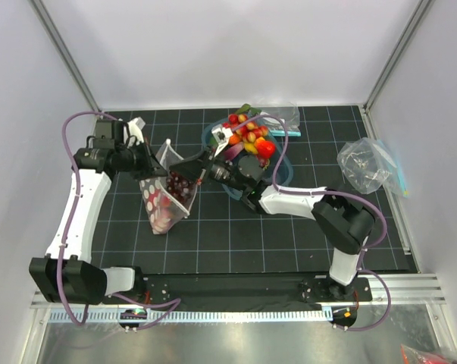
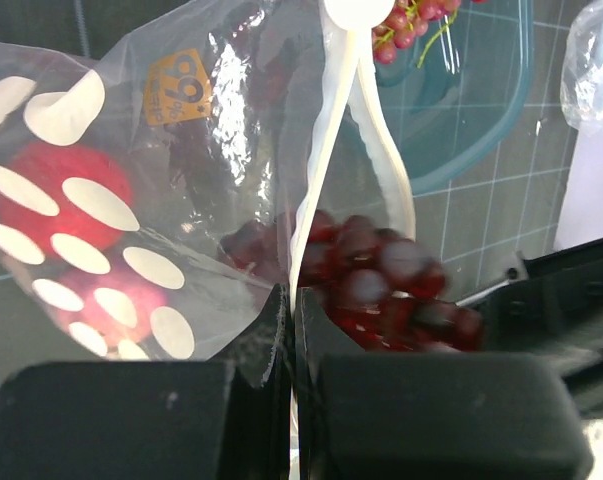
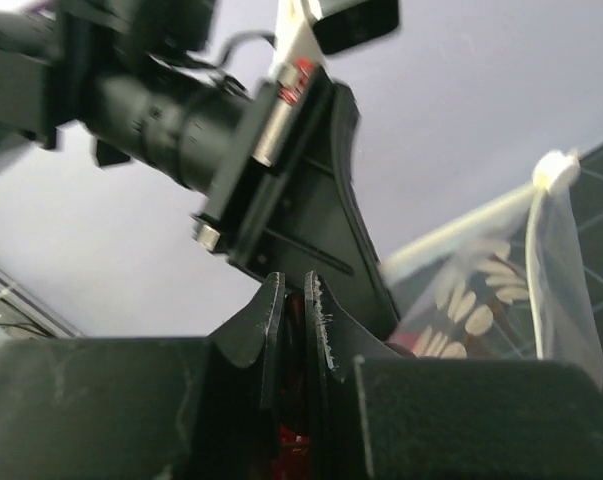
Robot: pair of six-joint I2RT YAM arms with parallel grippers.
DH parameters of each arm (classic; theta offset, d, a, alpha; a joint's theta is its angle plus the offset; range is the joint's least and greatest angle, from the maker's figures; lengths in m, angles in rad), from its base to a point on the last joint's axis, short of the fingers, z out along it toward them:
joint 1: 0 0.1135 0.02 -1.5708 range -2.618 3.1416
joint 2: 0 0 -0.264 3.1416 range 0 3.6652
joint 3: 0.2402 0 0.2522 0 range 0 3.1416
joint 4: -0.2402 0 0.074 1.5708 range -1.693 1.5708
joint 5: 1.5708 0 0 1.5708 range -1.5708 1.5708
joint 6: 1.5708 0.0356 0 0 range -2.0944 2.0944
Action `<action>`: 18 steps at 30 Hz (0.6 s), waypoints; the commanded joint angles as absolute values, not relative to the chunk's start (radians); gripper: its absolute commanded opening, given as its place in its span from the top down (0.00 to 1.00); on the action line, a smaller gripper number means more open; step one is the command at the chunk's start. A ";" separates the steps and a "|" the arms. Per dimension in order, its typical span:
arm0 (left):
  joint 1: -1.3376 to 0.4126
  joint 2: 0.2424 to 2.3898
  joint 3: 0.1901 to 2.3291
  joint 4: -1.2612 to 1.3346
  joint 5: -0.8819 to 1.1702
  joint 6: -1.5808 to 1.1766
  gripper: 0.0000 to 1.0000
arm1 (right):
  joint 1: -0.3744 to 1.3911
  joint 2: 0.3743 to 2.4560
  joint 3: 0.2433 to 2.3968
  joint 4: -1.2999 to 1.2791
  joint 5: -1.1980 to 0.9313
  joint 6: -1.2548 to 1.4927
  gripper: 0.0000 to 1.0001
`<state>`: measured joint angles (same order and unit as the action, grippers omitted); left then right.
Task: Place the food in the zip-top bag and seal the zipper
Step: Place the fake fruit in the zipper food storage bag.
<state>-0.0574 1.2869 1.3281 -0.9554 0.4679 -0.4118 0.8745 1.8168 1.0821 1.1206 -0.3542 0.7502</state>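
Note:
The zip-top bag with white dots lies left of centre, its mouth lifted. My left gripper is shut on the mouth edge; in the left wrist view the jaws pinch the white zipper strip. A red tomato and a pinkish piece show through the bag wall. My right gripper is shut on the dark grape bunch and holds it at the bag's mouth. The grapes hang beside the zipper strip. In the right wrist view the gripper clamps something dark red, with the bag to its right.
A blue tray with several toy fruits stands behind the right gripper; its rim shows in the left wrist view. A plain clear bag lies at the right, another behind the tray. White walls enclose the black gridded mat.

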 commanded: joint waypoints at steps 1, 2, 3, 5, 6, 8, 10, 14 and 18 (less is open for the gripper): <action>-0.051 1.223 1.384 -0.966 0.419 -0.413 1.00 | 0.908 1.732 1.098 1.036 -0.275 0.605 0.99; -0.051 1.209 1.385 -0.966 0.413 -0.416 1.00 | 0.931 1.712 1.097 0.967 -0.253 0.579 0.99; -0.051 1.203 1.385 -0.965 0.405 -0.417 1.00 | 0.942 1.701 1.103 0.922 -0.229 0.554 0.99; -0.051 1.192 1.381 -0.965 0.394 -0.423 1.00 | 0.972 1.675 1.109 0.820 -0.147 0.480 0.94; -0.051 1.189 1.379 -0.963 0.394 -0.422 1.00 | 0.980 1.668 1.109 0.798 -0.124 0.459 0.90; -0.051 1.189 1.373 -0.965 0.399 -0.420 1.00 | 0.991 1.655 1.112 0.743 -0.071 0.427 0.61; -0.051 1.189 1.370 -0.966 0.405 -0.416 1.00 | 0.999 1.635 1.117 0.709 -0.036 0.416 0.43; -0.051 1.186 1.367 -0.971 0.413 -0.394 1.00 | 1.015 1.592 1.199 0.448 0.064 0.376 0.27; -0.052 1.189 1.365 -0.976 0.417 -0.384 1.00 | 1.025 1.545 1.339 0.194 0.127 0.376 0.24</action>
<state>-0.0574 1.2022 1.3418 -0.9813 0.4038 -0.4065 1.0145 1.6344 1.2247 0.4076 0.0185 0.4164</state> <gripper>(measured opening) 0.016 0.757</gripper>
